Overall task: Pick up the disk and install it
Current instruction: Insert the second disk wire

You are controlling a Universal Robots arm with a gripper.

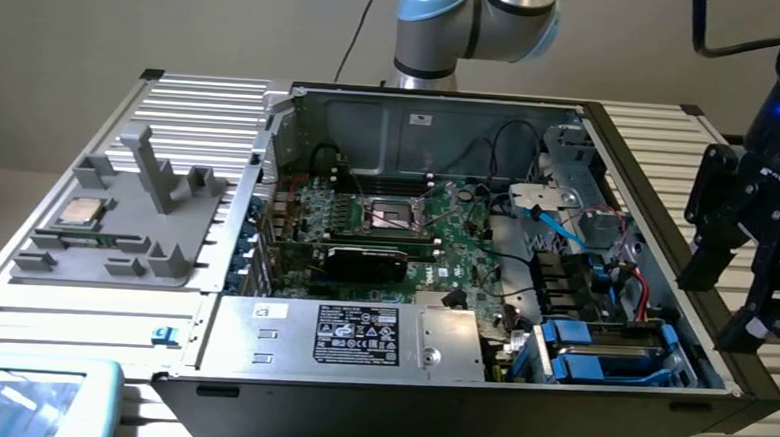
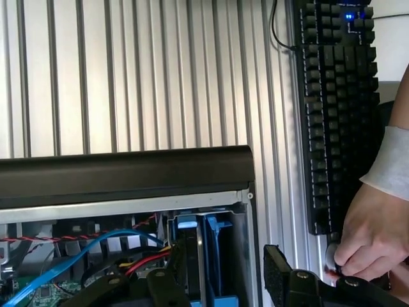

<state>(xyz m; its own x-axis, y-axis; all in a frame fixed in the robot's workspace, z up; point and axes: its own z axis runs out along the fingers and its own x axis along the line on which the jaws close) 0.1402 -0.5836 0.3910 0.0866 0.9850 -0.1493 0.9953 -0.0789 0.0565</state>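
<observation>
The disk (image 1: 606, 352), grey metal in a bright blue carrier, lies in the drive bay at the front right corner of the open computer case (image 1: 420, 400). In the wrist view its blue carrier (image 2: 208, 256) shows just inside the case's black wall. My gripper (image 1: 722, 301) hangs open over the case's right wall, a little above and to the exterior view's right of the disk. Nothing is between its black fingers (image 2: 278, 272), which stand wide apart.
A grey fixture (image 1: 148, 256) holding a small silver CPU chip (image 1: 83, 212) sits on the ribbed table at the exterior view's left. A silver power supply (image 1: 357, 337) fills the case's front. Beside the case lies a black keyboard (image 2: 339, 96), with a person's hand (image 2: 374, 236) at its end.
</observation>
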